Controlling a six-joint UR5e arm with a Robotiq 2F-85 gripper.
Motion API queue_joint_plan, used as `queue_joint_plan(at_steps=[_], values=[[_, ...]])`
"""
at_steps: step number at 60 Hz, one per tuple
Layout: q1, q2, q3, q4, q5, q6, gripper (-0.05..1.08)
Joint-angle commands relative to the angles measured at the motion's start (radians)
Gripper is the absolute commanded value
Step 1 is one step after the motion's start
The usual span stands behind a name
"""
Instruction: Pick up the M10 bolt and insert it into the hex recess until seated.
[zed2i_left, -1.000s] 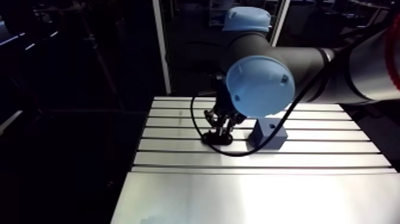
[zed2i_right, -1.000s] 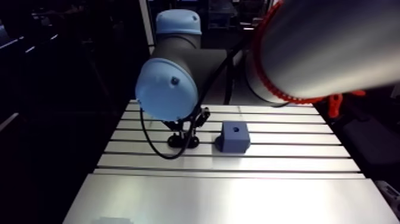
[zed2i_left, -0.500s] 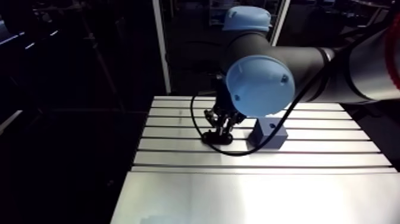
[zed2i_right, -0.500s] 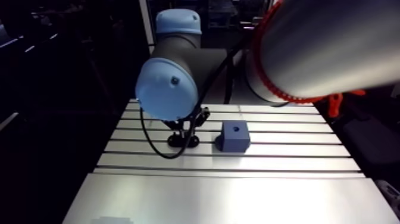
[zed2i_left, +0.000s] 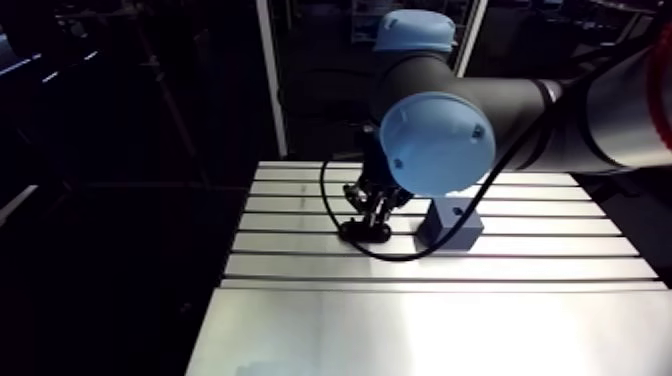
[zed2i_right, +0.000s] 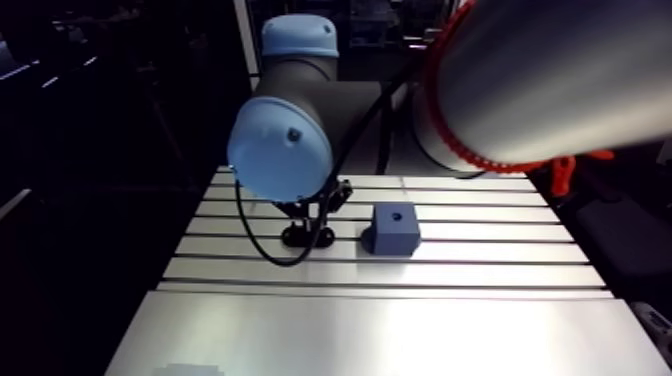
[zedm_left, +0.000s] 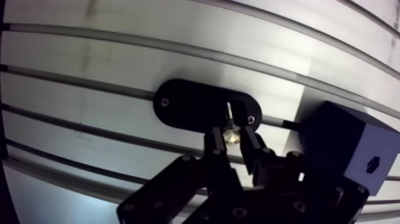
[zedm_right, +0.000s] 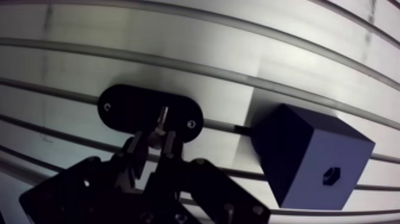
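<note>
While the arm bends low over the slotted table (zedm_left: 119, 59), the gripper (zedm_right: 153, 146) hangs just above a black oval plate (zedm_left: 190, 104) that lies flat on the aluminium, across one of the slots. In the wrist view the two fingers (zedm_left: 212, 149) stand close together, and between their tips sits the M10 bolt (zedm_left: 230, 134). Its bright head is pinched from both sides, so the jaws are closed on it and not free. The thin shank points away from the gripper, toward the plate, and it ends over the dark surface near one of the plate's small holes (whether the tip touches the plate, I cannot tell from here).

Beside the plate, a little apart from it and on the same rows of slots, stands a blue-grey block (zedm_right: 309, 152). It rests on the table with one corner turned toward the gripper. On the face that looks to the wrist camera there is a small hex recess (zedm_right: 331, 175), dark inside. The bolt is well away from this recess, over the plate. In the arm view the block shows a small round hole on its upper face, and the gripper stands next to it, low over the plate.
</note>
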Motion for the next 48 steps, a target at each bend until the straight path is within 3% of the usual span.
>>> queue_joint_plan(at_steps=[1,48], values=[[0.000,-0.001,-0.001,0.000,-0.001,-0.001,0.71],[0.000,-0.022,-0.008,0.003,-0.001,-0.001,0.74]])
